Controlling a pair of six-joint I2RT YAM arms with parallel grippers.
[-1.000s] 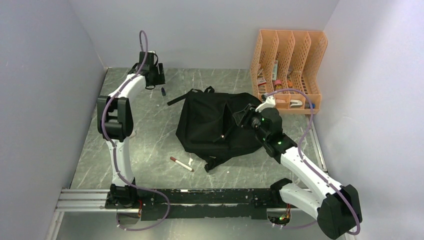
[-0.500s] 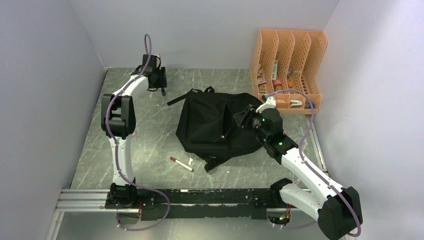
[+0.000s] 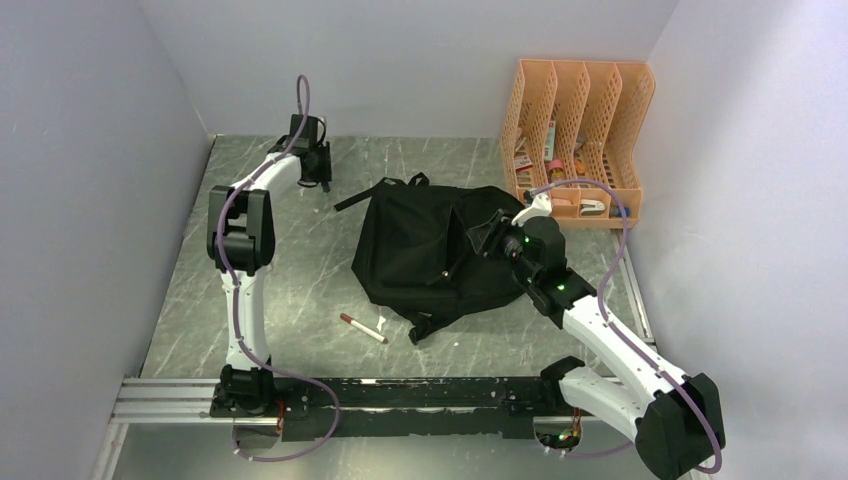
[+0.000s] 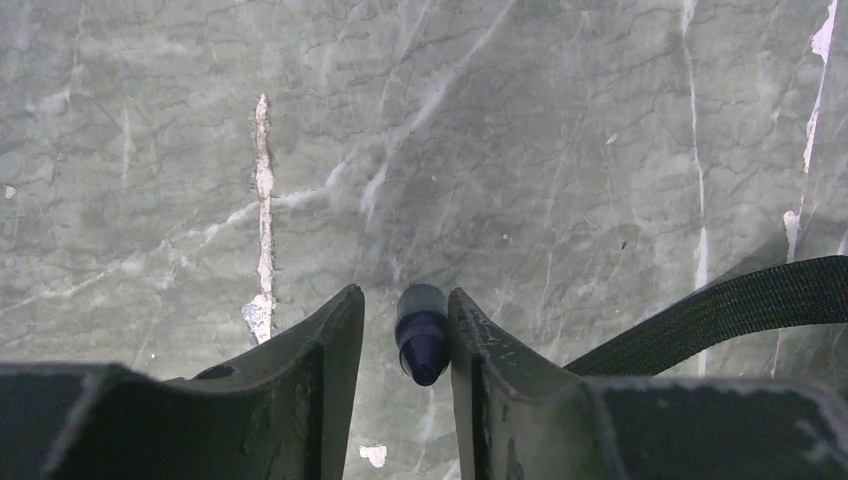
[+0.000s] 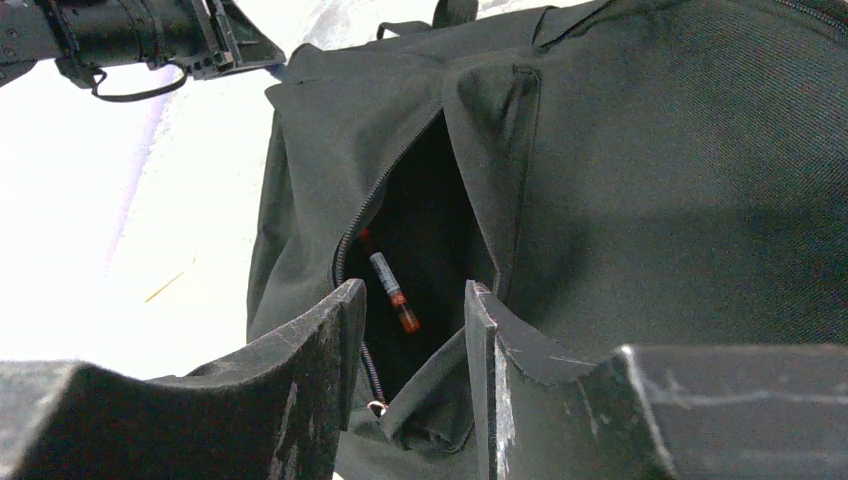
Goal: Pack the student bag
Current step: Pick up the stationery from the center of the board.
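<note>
The student bag (image 3: 420, 250) lies flat mid-table, black, with its front pocket gaping. My right gripper (image 3: 487, 235) is at the pocket's right edge. In the right wrist view its jaws (image 5: 410, 288) are part open and empty above the bag (image 5: 650, 180), and a red-tipped pen (image 5: 392, 290) lies inside the pocket. My left gripper (image 3: 322, 180) is low at the far back left. Its jaws (image 4: 405, 295) straddle a small dark blue cap-like piece (image 4: 422, 340) on the table. The piece touches the right finger, and a gap remains at the left finger.
A red-and-white pen (image 3: 362, 327) lies on the table in front of the bag. An orange slotted file organiser (image 3: 575, 130) stands at the back right with items in it. A black bag strap (image 4: 720, 310) runs just right of the left gripper. Walls close in on three sides.
My left gripper has moved down over the small dark piece and its jaws have narrowed around it. The right arm and the bag have not moved.
</note>
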